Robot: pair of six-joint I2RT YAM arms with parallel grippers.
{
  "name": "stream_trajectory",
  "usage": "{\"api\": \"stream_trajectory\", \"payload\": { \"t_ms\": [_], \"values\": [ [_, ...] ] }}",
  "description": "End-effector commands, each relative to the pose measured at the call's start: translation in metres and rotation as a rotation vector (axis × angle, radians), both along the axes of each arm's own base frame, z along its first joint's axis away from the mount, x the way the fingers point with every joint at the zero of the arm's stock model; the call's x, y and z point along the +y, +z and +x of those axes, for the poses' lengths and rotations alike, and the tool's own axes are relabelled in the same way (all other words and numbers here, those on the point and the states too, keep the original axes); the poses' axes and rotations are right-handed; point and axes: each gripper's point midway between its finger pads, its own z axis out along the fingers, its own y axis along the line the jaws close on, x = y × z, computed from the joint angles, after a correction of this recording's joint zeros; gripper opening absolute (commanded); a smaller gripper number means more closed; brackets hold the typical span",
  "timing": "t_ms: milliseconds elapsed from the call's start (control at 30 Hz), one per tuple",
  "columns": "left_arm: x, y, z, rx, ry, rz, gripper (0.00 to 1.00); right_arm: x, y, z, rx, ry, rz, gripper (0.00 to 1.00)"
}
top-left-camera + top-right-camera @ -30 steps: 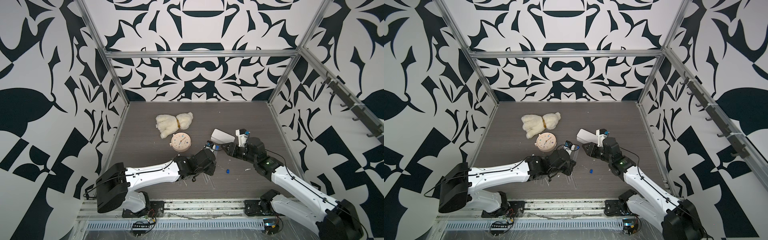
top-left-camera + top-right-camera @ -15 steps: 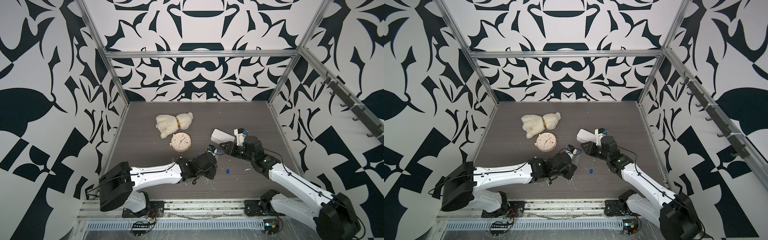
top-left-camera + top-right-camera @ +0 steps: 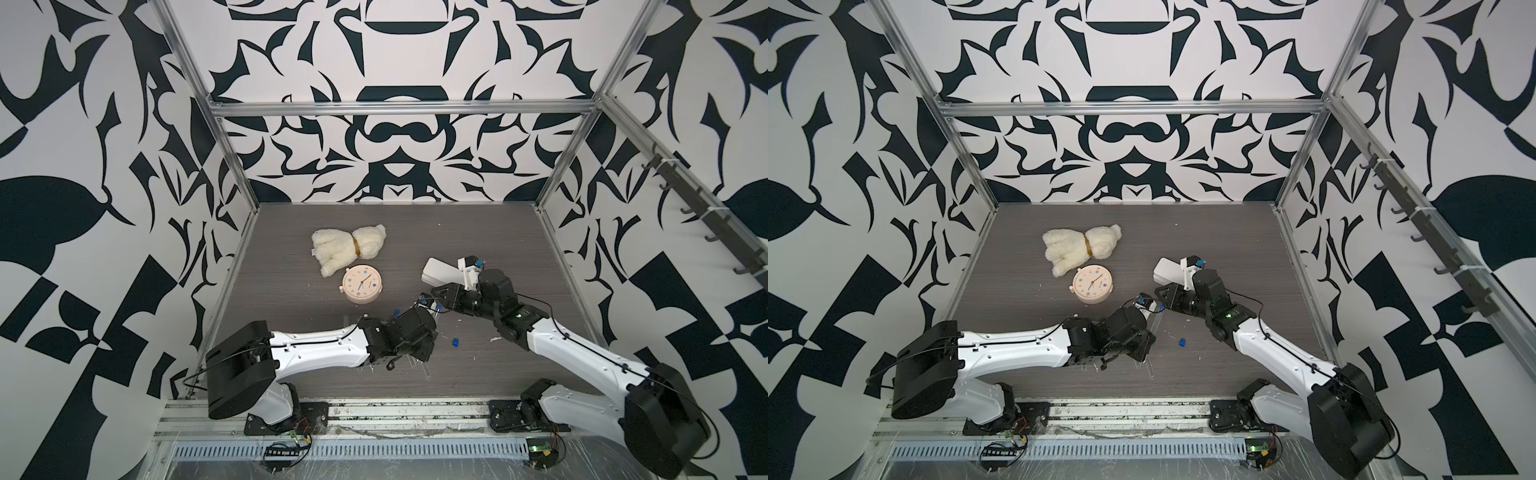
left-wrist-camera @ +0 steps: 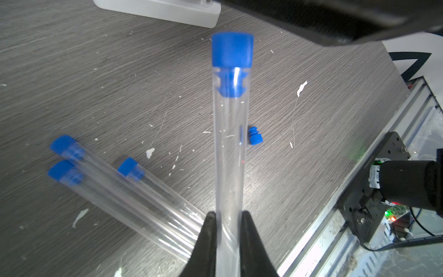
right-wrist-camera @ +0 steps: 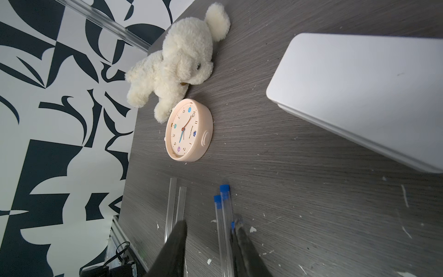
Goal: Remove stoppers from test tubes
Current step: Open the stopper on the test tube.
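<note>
My left gripper (image 4: 228, 217) is shut on a clear test tube (image 4: 229, 153), low on its body. The tube's blue stopper (image 4: 232, 49) is seated in the far end. In both top views this stopper (image 3: 438, 308) (image 3: 1160, 308) sits just in front of my right gripper (image 3: 435, 291), which is open (image 5: 208, 230) and holds nothing. Three more stoppered test tubes (image 4: 143, 208) lie side by side on the table. Two bare tubes (image 5: 176, 203) lie beside them. One loose stopper (image 4: 255, 136) (image 3: 456, 342) rests on the wood.
A cream plush dog (image 3: 349, 247) and a pink clock (image 3: 361, 284) sit mid-table. A white box (image 3: 440, 272) lies behind the right wrist. White flecks dot the wood. The metal rail (image 4: 335, 235) runs along the front edge.
The right gripper has moved left, closer to the stoppered end of the held tube. The left arm has kept its grip and barely shifted.
</note>
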Motion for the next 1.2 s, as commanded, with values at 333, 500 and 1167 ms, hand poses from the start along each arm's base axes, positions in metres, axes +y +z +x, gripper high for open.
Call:
{"api": "stream_trajectory", "payload": {
  "t_ms": [333, 500, 1167],
  "values": [
    [-0.007, 0.008, 0.002, -0.016, -0.007, -0.025, 0.14, 0.018, 0.017, 0.008, -0.046, 0.025, 0.065, 0.28],
    [-0.007, 0.010, 0.002, -0.022, -0.007, -0.025, 0.14, 0.020, 0.015, 0.008, -0.042, 0.029, 0.066, 0.28],
    [-0.004, 0.015, 0.008, -0.057, 0.007, -0.017, 0.14, 0.025, 0.010, 0.004, -0.024, 0.046, 0.074, 0.20]
  ]
}}
